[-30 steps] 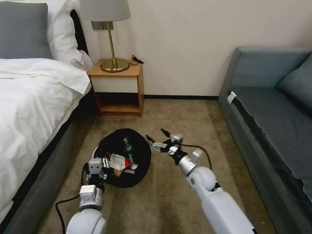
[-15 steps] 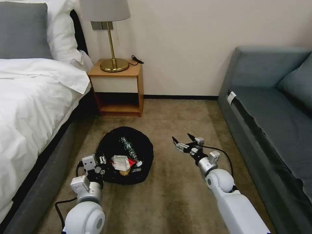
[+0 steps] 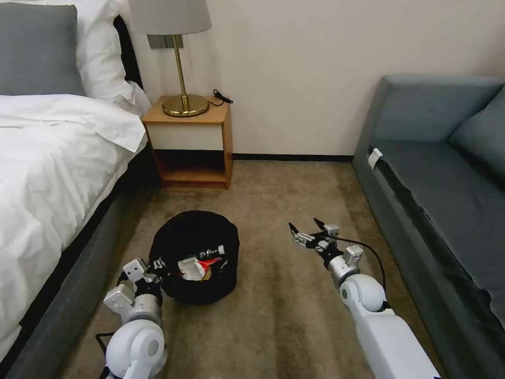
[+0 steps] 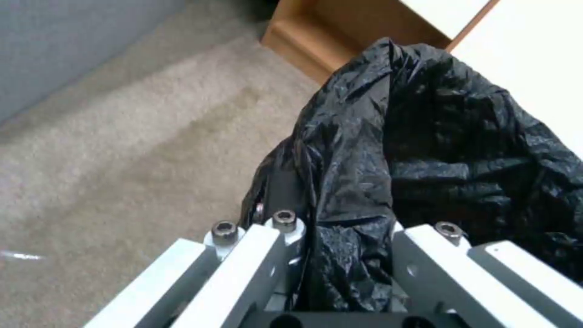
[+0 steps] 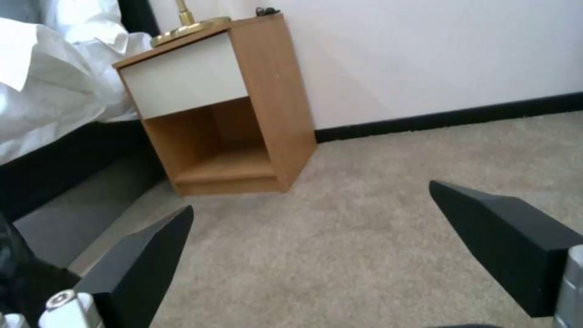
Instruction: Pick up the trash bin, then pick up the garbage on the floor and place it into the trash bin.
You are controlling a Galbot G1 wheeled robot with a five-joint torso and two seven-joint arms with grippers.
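The small round trash bin [image 3: 194,258], lined with a crinkled black plastic bag, is held up off the brownish-tan carpet floor [image 3: 273,326] between the white bed [image 3: 52,158] and the grey sofa [image 3: 447,184]. The left hand [image 3: 152,268] grips the bag-covered rim on the bin's near left side. Inside the bin lies the garbage [image 3: 197,263], a red-and-white crumpled wrapper among it. The right hand [image 3: 305,231] hovers open over bare carpet, near the bin's right side.
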